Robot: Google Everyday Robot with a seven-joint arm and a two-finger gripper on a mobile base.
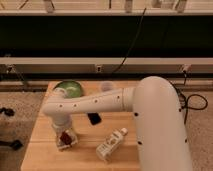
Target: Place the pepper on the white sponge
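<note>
One pepper point(64, 136), a small dark red shape, sits at the near left of the wooden table point(40, 150), on or just over one white sponge point(67, 143) whose pale edges show around it. The gripper point(65, 134) comes straight down onto this spot from the white arm point(95, 104), and the pepper lies right at its tip; whether the pepper touches the sponge or hangs just above it cannot be told.

To the right of the sponge lies one white bottle point(111, 144), on its side and tilted, its cap end pointing to the far right. Between the bottle and the arm rests one small black object point(93, 118), flat on the wood. At the far left of the table stands one green bowl point(68, 90), partly behind the arm. One small pale cup-like thing point(106, 86) stands near the far edge, right of the bowl.

The table is light wood with visible planks. Beyond it runs a long pale rail point(55, 64) with a dark band above it, and a black cable point(131, 45) hangs down across that band. The floor point(15, 107) on both sides is speckled grey.
</note>
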